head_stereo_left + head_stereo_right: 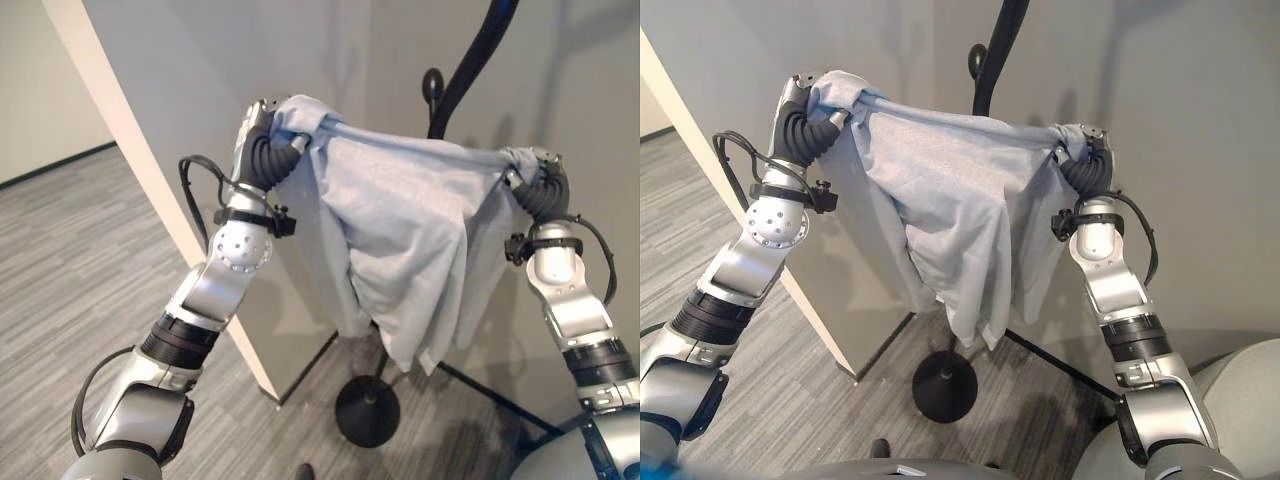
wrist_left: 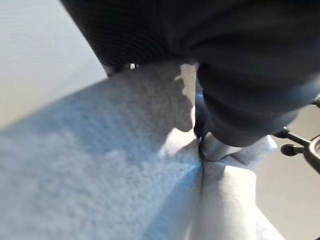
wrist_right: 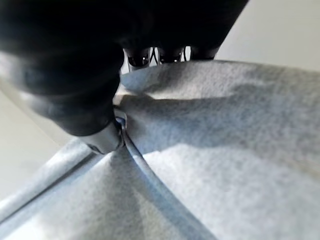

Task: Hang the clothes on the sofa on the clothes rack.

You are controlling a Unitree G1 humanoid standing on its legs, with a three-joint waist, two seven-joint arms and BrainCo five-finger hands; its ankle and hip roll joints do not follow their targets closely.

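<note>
A light blue-grey garment (image 1: 400, 230) hangs stretched between my two raised hands, its folds drooping in the middle. My left hand (image 1: 262, 135) is shut on the garment's left upper corner (image 2: 125, 165), thumb pinching the cloth. My right hand (image 1: 535, 172) is shut on the right upper corner (image 3: 225, 130), thumb pressed into the fabric. The black clothes rack (image 1: 470, 65) rises just behind the garment, with a curved pole and a hook knob (image 1: 432, 85) above the cloth's top edge. Its round black base (image 1: 367, 410) stands on the floor beneath the garment.
A tall grey partition with a pale edge (image 1: 160, 170) stands close behind my left arm. A grey wall (image 1: 590, 90) lies behind the rack. Grey plank floor (image 1: 60, 270) opens to the left. A pale rounded cushion (image 1: 1240, 390) shows at the lower right.
</note>
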